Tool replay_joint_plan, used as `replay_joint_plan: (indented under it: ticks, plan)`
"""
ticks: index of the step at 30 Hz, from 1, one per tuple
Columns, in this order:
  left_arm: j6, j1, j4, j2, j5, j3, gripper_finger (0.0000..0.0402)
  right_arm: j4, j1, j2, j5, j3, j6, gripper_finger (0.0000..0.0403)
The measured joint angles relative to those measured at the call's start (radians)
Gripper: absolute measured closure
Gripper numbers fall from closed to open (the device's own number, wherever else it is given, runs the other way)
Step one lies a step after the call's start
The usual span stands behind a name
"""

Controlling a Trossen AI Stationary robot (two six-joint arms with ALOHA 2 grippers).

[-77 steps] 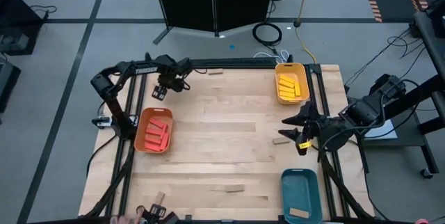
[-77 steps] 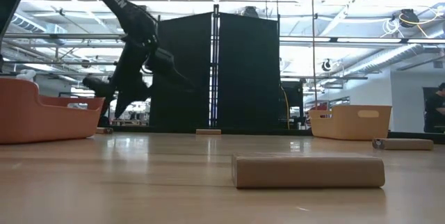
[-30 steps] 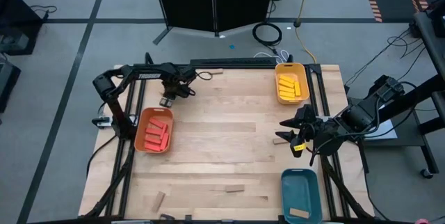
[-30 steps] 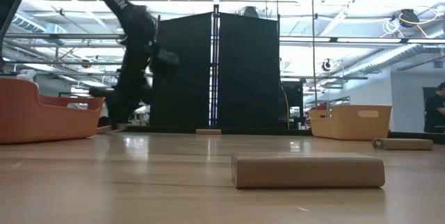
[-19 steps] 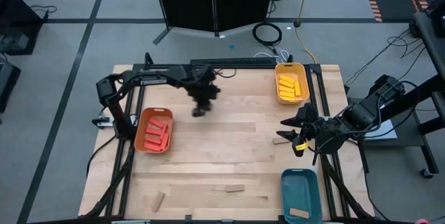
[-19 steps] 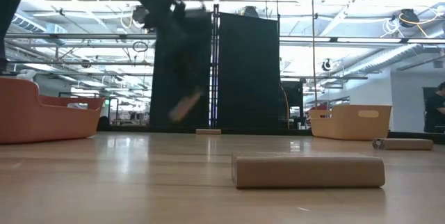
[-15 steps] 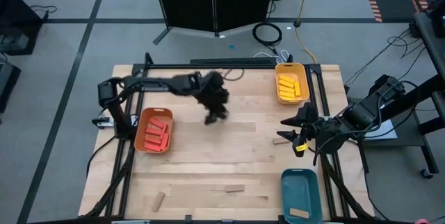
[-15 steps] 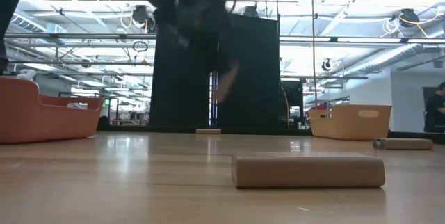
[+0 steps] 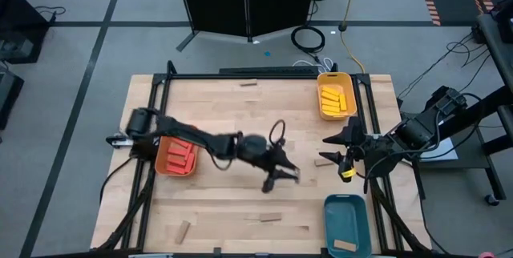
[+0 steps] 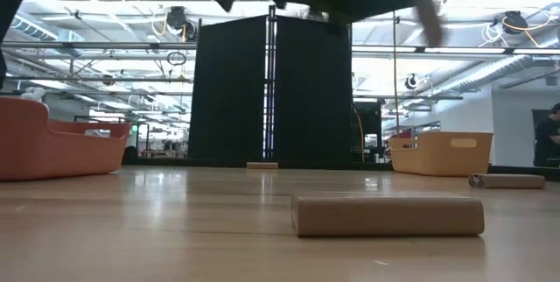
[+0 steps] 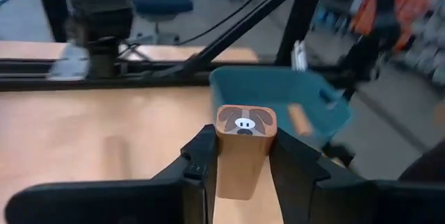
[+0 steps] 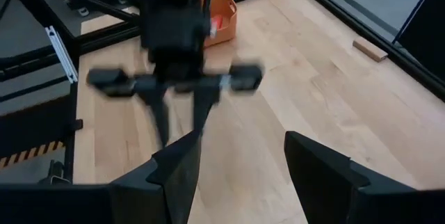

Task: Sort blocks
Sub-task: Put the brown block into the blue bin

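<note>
Fingers of the left gripper (image 11: 242, 156) pinch a tan block (image 11: 243, 147), swung from the tabletop's far edge toward the teal tray (image 9: 346, 223) ahead, so delivery looks near. Right gripper (image 9: 346, 158) waits beyond with fingers spread beside a second tan block (image 9: 322, 162). Three more lie loose; three trays

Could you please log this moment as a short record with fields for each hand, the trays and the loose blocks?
left hand: over mid-table, shut on a tan block with a dog face on its end
right hand: open, waiting at the table's right edge
orange tray: holds red blocks
yellow tray: holds yellow blocks
teal tray: holds one tan block
loose tan blocks: near edge, far edge
</note>
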Motion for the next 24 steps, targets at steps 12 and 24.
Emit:
replay_joint_plan:
  ticks: [12,24]
  plan:
    - [-0.243,-0.133,0.408,0.4,-0.232,0.274,0.0305,0.019,0.0,0.0,-0.132,0.0,-0.097,0.0202]
    - [-0.287,-0.138,0.291,0.684,-0.119,0.721,0.0304,0.019,0.0,0.0,-0.182,0.0,-0.105,0.0202]
